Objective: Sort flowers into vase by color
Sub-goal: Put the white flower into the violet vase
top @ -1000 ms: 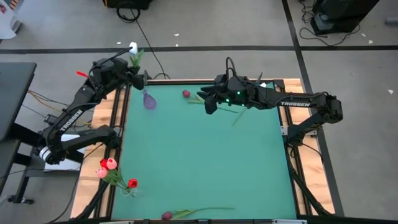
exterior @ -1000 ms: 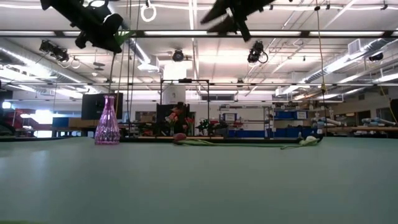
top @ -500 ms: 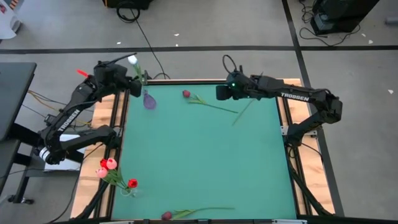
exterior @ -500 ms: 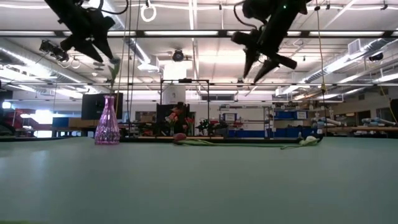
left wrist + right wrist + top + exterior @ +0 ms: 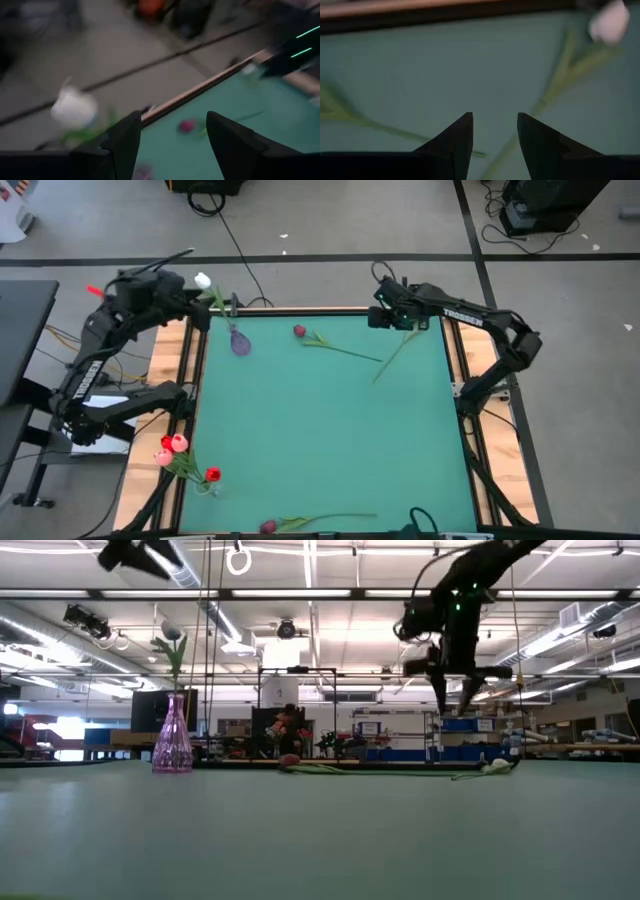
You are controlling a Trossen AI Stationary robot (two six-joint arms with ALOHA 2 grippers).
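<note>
A white flower (image 5: 203, 280) stands with its stem in the purple vase (image 5: 240, 342) at the table's far left; in the low view its head (image 5: 172, 633) rises above the vase (image 5: 172, 737). My left gripper (image 5: 172, 135) hangs open up and to the left of it (image 5: 178, 286), touching nothing. My right gripper (image 5: 398, 320) is open, pointing down over a second white flower (image 5: 609, 22) that lies on the mat at the far right (image 5: 395, 355). A dark red flower (image 5: 299, 331) lies flat between the vase and that flower.
Red and pink flowers (image 5: 175, 445) cluster at the near left edge of the green mat (image 5: 320, 440). Another dark red flower (image 5: 268, 526) lies along the near edge. The mat's middle is bare. Wooden rails (image 5: 455, 350) frame the table.
My left gripper has opened and let go of the white flower, then risen and drawn back toward the far left; the flower has dropped into the purple vase and stands there. My right gripper has swung toward the far right corner, tipped downward and sunk over the lying white flower.
</note>
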